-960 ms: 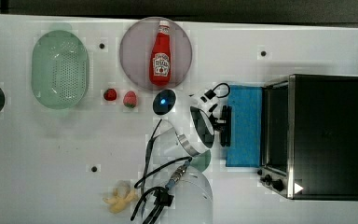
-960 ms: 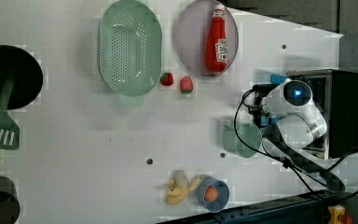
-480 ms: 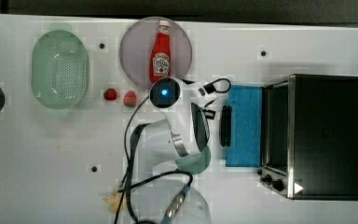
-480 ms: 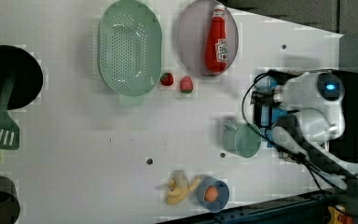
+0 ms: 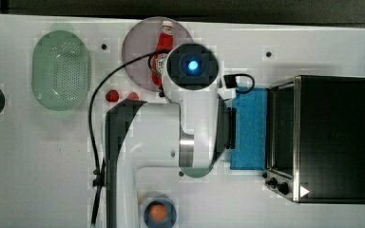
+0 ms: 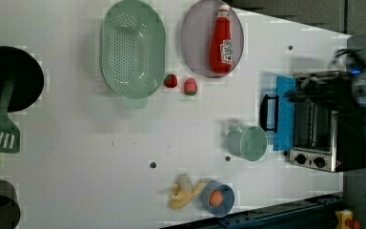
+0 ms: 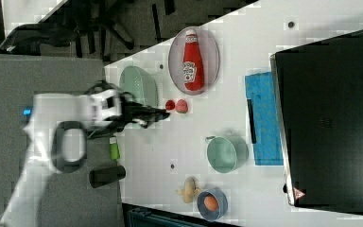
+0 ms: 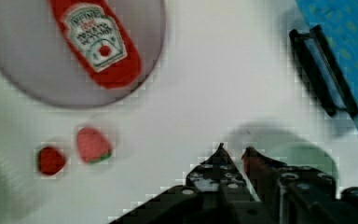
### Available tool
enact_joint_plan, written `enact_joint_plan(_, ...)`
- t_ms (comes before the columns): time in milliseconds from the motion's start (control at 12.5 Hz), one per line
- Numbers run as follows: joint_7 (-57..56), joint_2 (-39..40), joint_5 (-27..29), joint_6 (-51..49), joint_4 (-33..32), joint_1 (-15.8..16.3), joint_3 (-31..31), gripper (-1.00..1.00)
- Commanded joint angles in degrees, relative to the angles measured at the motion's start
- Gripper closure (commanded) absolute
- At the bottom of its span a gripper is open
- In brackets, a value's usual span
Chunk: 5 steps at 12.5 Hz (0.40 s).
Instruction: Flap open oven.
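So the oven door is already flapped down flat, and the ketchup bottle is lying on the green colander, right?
Not quite. The oven door is indeed down, its blue glass lying flat on the table, but the ketchup bottle lies on the round grey plate, not on the green colander, which sits beside the plate. The left view shows this.

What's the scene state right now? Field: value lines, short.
oven: at the top view's right, on the white table
oven door: flapped down, blue glass lying flat
door handle: free, nothing touching it
gripper: narrowly open, holding nothing, off the door
green cup: beside the handle
ketchup bottle: lying on the round plate
colander: next to the plate
blue bowl: holds an orange item, banana beside it
task: door looks already open
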Motion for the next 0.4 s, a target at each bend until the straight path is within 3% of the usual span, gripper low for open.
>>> enact_joint_plan(80,10.17,-2.49,1.22,-9.01,9.08,-0.91,-1.14,0.65)
enact_joint_plan(400,13.82,-4.50,1.19,-17.02,15.90,-0.90,-1.07,0.65)
